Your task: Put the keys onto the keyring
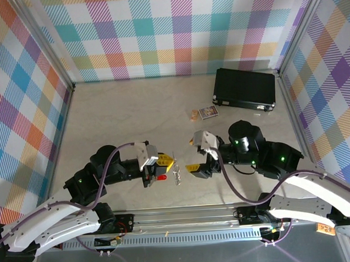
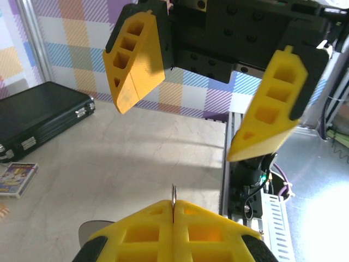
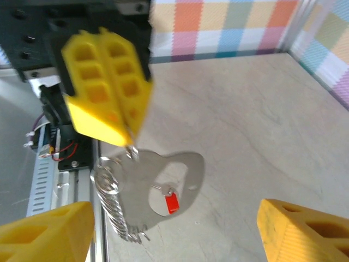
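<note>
One container sits on the table (image 1: 121,116): a black case (image 1: 245,88) at the far right, lid down and latched, so we cannot see inside it. We count one printed card (image 1: 208,112) just in front of the case, one keyring (image 3: 113,203) and one key (image 3: 170,202) with a red tag. The left gripper (image 1: 169,163) has its yellow fingers pressed together on the top of the keyring, which hangs from the tips with its beaded chain trailing down. The key lies on the table in the shadow beside the ring, apart from it. The right gripper (image 1: 193,154) faces the left one with its fingers spread wide and nothing between them.
</note>
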